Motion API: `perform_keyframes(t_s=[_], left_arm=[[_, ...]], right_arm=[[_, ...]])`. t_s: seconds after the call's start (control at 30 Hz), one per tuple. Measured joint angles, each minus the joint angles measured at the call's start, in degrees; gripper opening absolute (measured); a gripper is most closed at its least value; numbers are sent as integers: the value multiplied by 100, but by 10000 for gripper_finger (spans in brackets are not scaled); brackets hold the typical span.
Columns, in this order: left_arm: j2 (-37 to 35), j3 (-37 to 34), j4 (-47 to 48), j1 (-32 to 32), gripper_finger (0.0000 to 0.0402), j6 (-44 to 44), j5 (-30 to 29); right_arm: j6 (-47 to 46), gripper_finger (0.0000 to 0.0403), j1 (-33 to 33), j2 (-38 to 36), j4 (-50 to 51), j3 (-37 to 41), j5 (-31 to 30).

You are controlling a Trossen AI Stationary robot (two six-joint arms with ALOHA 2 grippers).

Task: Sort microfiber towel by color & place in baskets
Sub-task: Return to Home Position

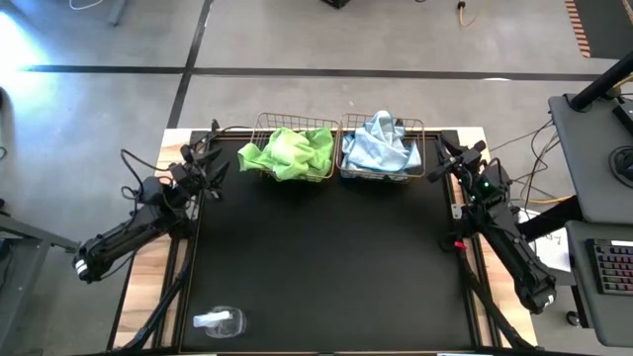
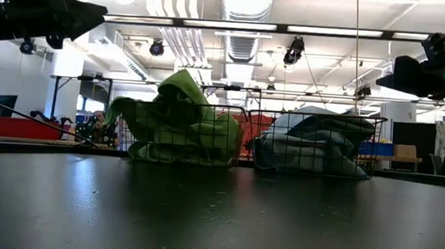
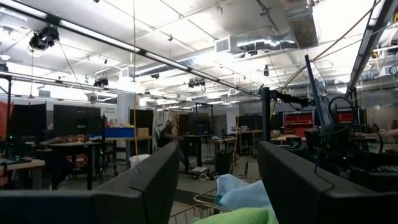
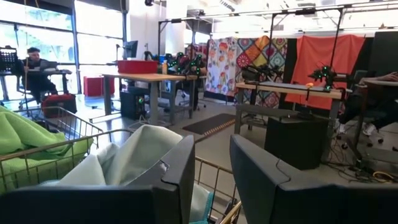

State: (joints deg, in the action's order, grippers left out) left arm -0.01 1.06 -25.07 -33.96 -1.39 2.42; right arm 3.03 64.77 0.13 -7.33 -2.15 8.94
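Two wire baskets stand side by side at the table's far edge. The left basket (image 1: pixel 293 127) holds a heap of lime green microfiber towels (image 1: pixel 289 150); one corner hangs over its left rim. The right basket (image 1: pixel 415 127) holds pale blue towels (image 1: pixel 381 146), piled above the rim. In the low view the green heap (image 2: pixel 176 121) and the blue heap (image 2: pixel 317 140) fill the baskets. My left gripper (image 1: pixel 211 158) hovers left of the green basket, open and empty (image 3: pixel 219 149). My right gripper (image 1: pixel 447 158) hovers right of the blue basket, its fingers apart with nothing between them (image 4: pixel 211 143).
The black mat (image 1: pixel 326 257) lies bare in front of the baskets. A small clear plastic object (image 1: pixel 220 321) lies near the table's near left corner. A desk with a keyboard (image 1: pixel 613 262) stands beyond the right edge. People sit at desks in the room behind.
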Motion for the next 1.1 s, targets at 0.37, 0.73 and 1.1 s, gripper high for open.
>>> perform_keyframes(t_s=[0.37,0.73,1.1], left_arm=[[128,0,21,-1,201,0,-1],[350,0,22,-2,201,0,0],[614,0,23,0,201,0,-2]], right_arm=[[0,95,0,146,-4,0,-1],[0,95,-1,150,-2,0,-1],[0,95,0,150,-2,0,-1]])
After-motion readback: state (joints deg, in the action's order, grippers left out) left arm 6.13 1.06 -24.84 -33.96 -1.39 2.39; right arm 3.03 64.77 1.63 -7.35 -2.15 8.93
